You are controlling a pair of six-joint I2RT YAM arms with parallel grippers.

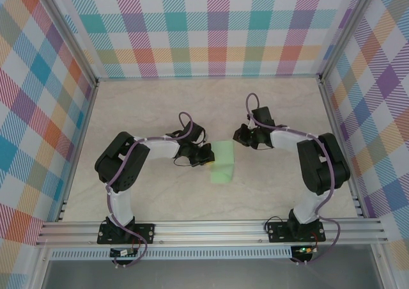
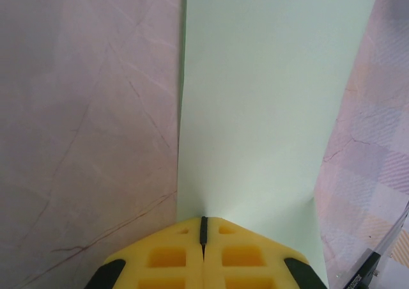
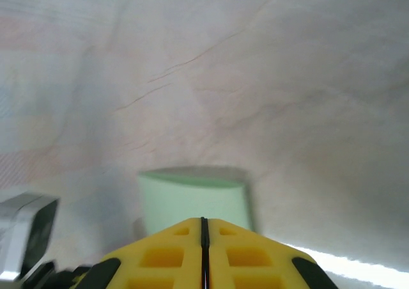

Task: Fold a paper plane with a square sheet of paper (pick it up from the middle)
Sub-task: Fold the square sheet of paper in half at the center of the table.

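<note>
Mint-green and folded, the sheet of paper (image 1: 223, 164) lies on the pale marbled table (image 1: 160, 103) between the two grippers.

The left gripper (image 1: 207, 156) meets the sheet's left edge. In its wrist view the yellow fingers (image 2: 166, 260) are pressed together, with only a thin dark seam between them. The sheet (image 2: 268, 110) runs straight out from their tips and away ahead of the jaws. Small wrinkles spread to either side of the pinch, so these jaws are clamped on the near edge of the sheet. The sheet reaches further to the right of the seam than to the left. Bare table (image 2: 83, 110) lies off to the left of the jaws.

The right gripper (image 1: 236, 136) sits just beside the sheet's far right corner. In its wrist view the yellow fingers (image 3: 163, 260) are also closed against each other. The sheet (image 3: 192, 199) shows just ahead of the tips, a little more to the left of the seam than to the right. Its far edge is gently rounded, with a shadow behind it. Whether these tips touch the sheet I cannot tell. Beyond the sheet, ahead of the jaws, the table (image 3: 268, 78) stretches away, blurred.
</note>
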